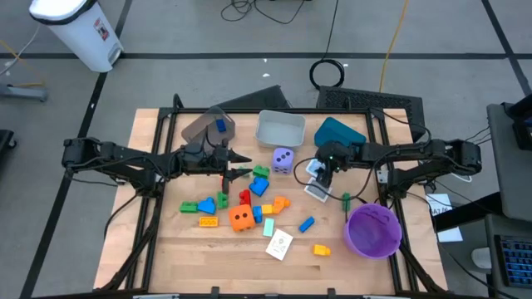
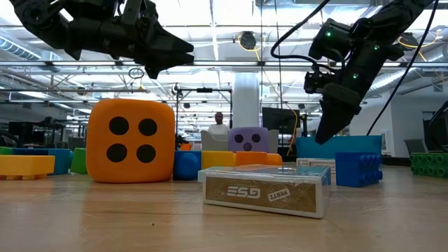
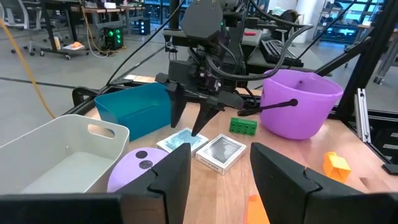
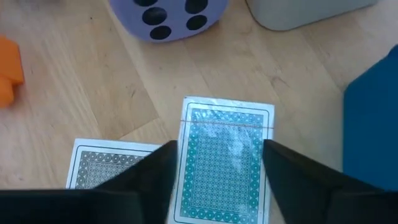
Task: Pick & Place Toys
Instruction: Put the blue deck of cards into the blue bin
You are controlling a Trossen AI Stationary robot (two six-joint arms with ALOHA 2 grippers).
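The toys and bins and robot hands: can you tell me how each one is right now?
Right gripper: open, above the teal card pack.
Teal card pack: flat on table, not gripped.
Grey card pack: flat beside it.
Left gripper: open, empty.
Purple die: on table, near grey bin.
Orange die: on table.
Grey bin: empty.
Brown bin: holds a blue block.
Purple bowl: upright.

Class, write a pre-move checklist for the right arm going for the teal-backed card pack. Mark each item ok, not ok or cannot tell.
1. Right pincer open: ok.
2. Fingers straddle the teal-backed card pack: ok.
3. Pincer touching the pack: cannot tell.
4. Second card pack apart from the first: ok, a strip of wood shows between them.
5. Purple die outside the grasp: ok.
6. Left pincer away, over the blocks: ok.
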